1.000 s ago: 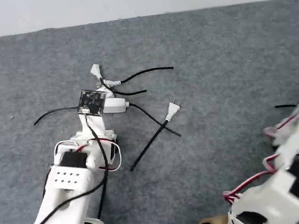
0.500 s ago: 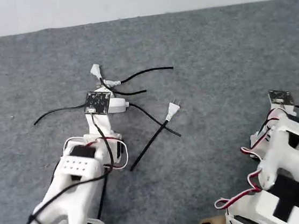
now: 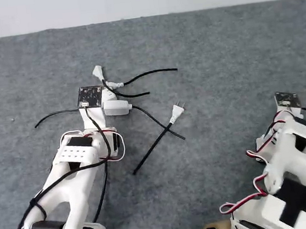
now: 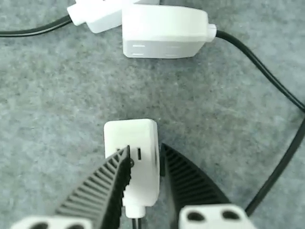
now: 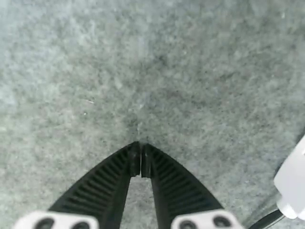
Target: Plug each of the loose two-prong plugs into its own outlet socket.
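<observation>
The left arm (image 3: 77,173) stretched from the near left corner of the grey mat (image 3: 235,55) toward the tangle of cords at centre-left, its wrist tipped down over the work. The left gripper (image 4: 143,160) had its jaws part open over a white socket (image 4: 131,136), the left finger over its face and the right one beside its edge, the two slots facing up on either side of the left finger's tip. Just beyond lay a larger socket block (image 4: 164,31), apart from the first one, with a black cord (image 4: 267,71) running out of its end. A further white piece (image 4: 95,16) touched that block's corner.

The right arm (image 3: 297,164) sat folded back at the near right, well away from the cluster. The right gripper (image 5: 140,160) pointed down at bare mat, jaws shut together on nothing.

Between the arms a loose plug (image 3: 176,112) lay flat, prongs aimed away from the robot, its cord trailing back toward the left arm. A smaller white plug (image 3: 98,73) lay past the sockets.
</observation>
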{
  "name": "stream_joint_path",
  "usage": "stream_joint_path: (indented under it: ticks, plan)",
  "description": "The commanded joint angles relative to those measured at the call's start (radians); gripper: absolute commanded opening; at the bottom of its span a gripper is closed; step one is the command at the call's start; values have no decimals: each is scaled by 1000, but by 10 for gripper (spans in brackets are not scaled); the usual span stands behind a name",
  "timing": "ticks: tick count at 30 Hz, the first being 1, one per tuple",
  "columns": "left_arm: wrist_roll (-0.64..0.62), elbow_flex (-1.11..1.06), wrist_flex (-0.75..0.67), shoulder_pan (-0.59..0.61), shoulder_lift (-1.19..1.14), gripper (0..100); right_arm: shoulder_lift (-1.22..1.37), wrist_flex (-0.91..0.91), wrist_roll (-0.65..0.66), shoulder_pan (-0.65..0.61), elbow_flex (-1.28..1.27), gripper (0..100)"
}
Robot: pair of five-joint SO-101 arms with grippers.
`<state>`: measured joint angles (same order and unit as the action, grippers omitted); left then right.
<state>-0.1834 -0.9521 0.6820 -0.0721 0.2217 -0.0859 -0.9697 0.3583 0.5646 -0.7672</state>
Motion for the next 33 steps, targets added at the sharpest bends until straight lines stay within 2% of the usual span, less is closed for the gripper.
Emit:
stream_joint_path:
  ticks: [1,5,11,15,22,27,30,33]
  plan:
    - [-6,22,-9,18,-5,96,-41,12,3,7,-2,9]
    - [-5,27,21,25,-6,96,-41,12,3,7,-2,9]
    - [0,30,41,104,-6,97,-41,12,3,7,-2,9]
    - [87,30,41,147,-8,97,-41,12,3,7,-2,9]
    - [121,30,43,213,-8,101,-41,12,3,7,-3,9]
    - [244,31,68,207,-5,104,-41,8,-5,5,-3,36]
    - [264,31,71,196,-6,151,-41,8,-6,5,-5,82]
    - [264,31,71,196,-8,213,-41,8,-6,5,-5,78]
